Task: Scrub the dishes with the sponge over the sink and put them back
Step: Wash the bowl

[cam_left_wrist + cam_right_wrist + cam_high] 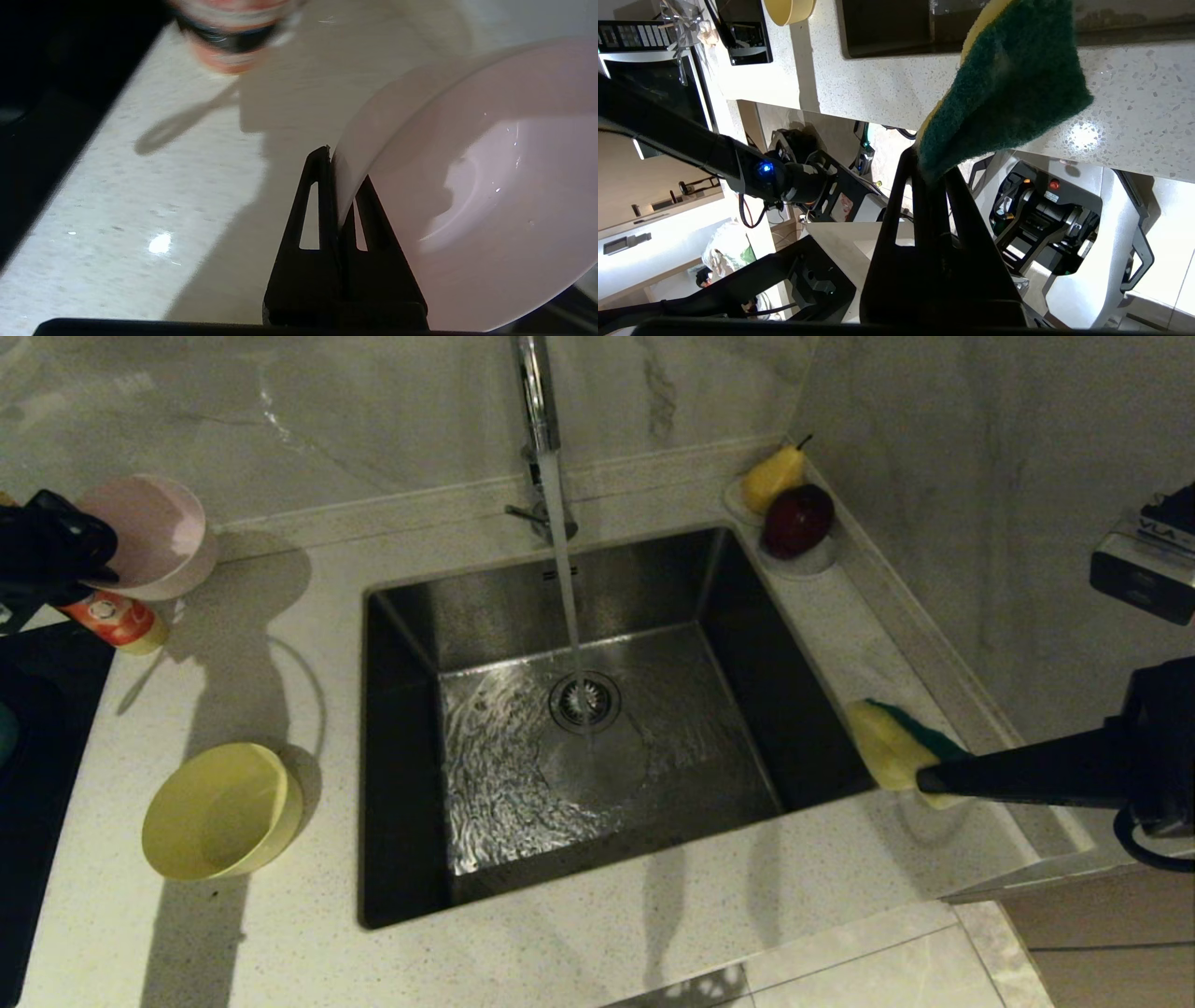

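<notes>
My left gripper (93, 569) is at the far left above the counter, shut on the rim of the pale pink bowl (154, 532), which it holds tilted and lifted. The left wrist view shows the fingers (322, 186) pinching the bowl (490, 186) wall. A yellow bowl (219, 812) stands upright on the counter left of the sink (411, 625), where water runs from the tap (539, 392) onto the drain. My right gripper (924, 779) hovers at the sink's right edge, shut on the sponge (892, 742), whose green face (1013, 84) shows in the right wrist view.
An orange-red bottle (117, 621) stands beside the pink bowl. A pear (773, 476) and a red apple (798, 518) sit on white saucers at the back right corner. A black hob (37, 775) borders the counter at left. A marble wall stands behind and at right.
</notes>
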Robot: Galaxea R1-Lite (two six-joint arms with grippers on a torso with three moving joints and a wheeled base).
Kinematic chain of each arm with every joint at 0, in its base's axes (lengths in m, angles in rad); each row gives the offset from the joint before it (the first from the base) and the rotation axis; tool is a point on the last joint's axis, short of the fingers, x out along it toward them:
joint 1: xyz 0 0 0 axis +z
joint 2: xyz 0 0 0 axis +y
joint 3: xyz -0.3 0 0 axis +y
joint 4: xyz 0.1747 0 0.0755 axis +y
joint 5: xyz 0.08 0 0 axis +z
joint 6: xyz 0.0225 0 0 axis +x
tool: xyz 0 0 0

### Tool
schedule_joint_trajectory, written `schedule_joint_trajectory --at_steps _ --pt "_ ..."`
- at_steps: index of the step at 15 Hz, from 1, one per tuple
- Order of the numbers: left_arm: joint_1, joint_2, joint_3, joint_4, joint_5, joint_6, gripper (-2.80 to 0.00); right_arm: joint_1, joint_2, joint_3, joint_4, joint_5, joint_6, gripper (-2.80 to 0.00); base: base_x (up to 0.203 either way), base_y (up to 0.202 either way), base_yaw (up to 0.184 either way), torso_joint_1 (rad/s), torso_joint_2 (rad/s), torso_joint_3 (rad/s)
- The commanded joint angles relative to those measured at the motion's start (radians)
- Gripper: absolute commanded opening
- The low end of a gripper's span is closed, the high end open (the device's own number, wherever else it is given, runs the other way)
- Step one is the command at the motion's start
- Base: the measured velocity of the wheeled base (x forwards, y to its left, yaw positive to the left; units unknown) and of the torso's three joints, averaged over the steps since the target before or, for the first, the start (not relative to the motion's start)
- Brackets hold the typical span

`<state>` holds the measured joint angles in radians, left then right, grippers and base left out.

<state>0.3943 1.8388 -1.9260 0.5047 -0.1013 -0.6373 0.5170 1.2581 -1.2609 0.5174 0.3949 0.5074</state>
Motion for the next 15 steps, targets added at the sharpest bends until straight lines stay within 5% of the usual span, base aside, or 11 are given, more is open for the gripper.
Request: schedule_joint_trajectory --at_steps 1,6,10,15 --pt "-0.069 -0.070 -0.008 0.007 -0.002 -0.011 -2.80 0.001 -0.004 -0.003 0.003 0.004 0.002 -2.80 0.000 0.000 0.000 0.000 0.00 0.000" --pt "-0.328 -0.136 0.011 0.085 0.016 -0.040 -2.80 0.001 -0.028 -0.008 0.003 0.004 0.003 -2.80 0.000 0.000 0.000 0.000 0.00 0.000" --pt "-0.550 -0.140 0.145 0.091 0.142 -0.038 -2.80 0.001 -0.064 -0.006 0.003 0.004 -0.010 -2.80 0.000 0.000 0.000 0.000 0.00 0.000" --pt "-0.685 -0.104 0.191 0.055 0.163 -0.039 -2.80 0.001 -0.106 0.016 0.004 0.002 -0.017 -2.80 0.000 0.000 0.000 0.000 0.00 0.000"
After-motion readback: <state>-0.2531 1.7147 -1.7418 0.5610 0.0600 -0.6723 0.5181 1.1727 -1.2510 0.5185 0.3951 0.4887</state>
